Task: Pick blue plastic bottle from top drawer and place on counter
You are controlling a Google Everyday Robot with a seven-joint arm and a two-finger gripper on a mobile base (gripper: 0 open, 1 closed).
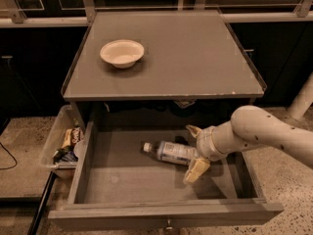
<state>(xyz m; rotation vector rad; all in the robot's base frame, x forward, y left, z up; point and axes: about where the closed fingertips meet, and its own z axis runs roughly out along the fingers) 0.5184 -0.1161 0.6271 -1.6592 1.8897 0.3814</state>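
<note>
blue plastic bottle (168,152) lies in top drawer (122,180), its base hidden inside the wide-open claw (194,151), perhaps untouched

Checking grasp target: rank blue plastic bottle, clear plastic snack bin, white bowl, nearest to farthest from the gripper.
1. Blue plastic bottle, lying in the top drawer between the fingers of the open gripper.
2. Clear plastic snack bin, left of the drawer.
3. White bowl, back-left on the counter.
</note>
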